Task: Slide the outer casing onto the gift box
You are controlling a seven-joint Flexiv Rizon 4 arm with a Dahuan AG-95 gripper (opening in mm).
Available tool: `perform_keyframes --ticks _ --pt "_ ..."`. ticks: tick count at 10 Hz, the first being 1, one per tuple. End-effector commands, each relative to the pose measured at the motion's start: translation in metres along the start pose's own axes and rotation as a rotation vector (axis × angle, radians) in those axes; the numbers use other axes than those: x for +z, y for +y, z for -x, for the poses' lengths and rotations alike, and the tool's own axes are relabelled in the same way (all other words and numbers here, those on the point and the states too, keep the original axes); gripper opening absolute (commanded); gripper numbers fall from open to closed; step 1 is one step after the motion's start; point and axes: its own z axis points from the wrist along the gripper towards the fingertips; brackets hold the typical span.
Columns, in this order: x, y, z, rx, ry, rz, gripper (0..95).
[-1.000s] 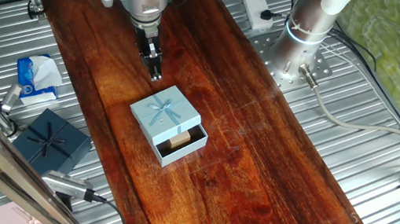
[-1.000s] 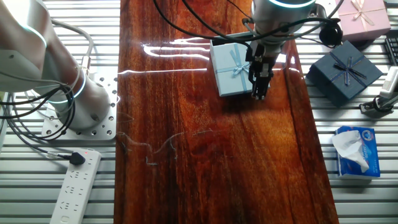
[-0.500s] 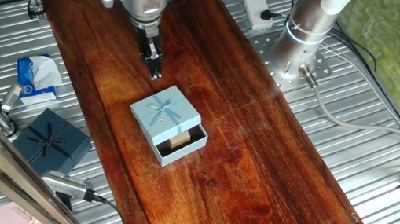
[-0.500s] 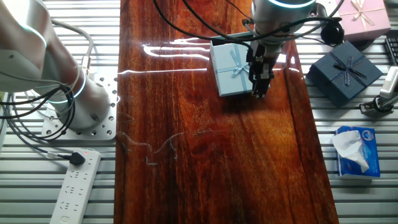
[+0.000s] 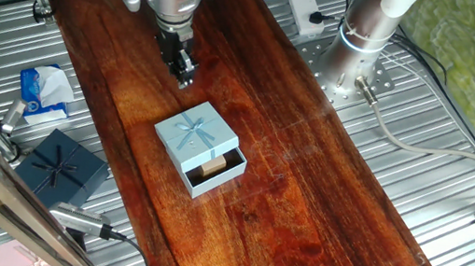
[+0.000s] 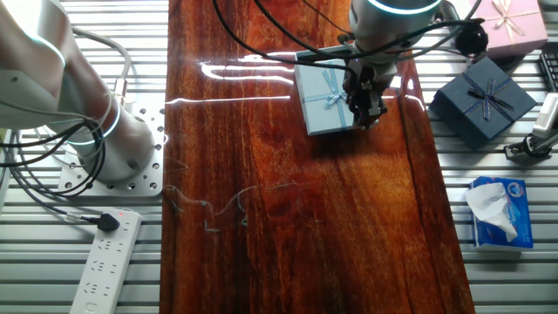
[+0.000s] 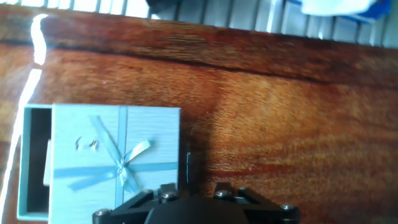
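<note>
I think the jaws are sitting closed and holding nothing, though they look small and dark. My gripper (image 5: 185, 76) is hanging just behind the outer casing (image 5: 195, 134), not touching it. The gift box (image 5: 216, 169) is poking out the front. I am planning to push low and straight, so the casing is sliding, not tipping. The arm is pointing down.

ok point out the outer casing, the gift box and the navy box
outer casing (image 5: 196, 134), one fixed view, on its bow-topped lid
gift box (image 5: 216, 171), one fixed view, on the exposed drawer end
navy box (image 5: 62, 169), one fixed view, on its lid
</note>
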Motion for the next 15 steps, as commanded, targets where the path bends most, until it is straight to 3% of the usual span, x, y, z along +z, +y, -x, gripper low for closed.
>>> perform_keyframes --ticks 1,11,14,15 --pt "0.0 0.0 0.0 -0.011 0.001 -0.001 0.0" --pt "0.004 -0.001 0.001 -0.005 0.005 0.0 0.0" --pt "0.015 -0.003 0.001 -0.009 0.0 0.008 0.0" --pt "0.022 -0.005 0.001 -0.012 -0.003 0.023 0.0"
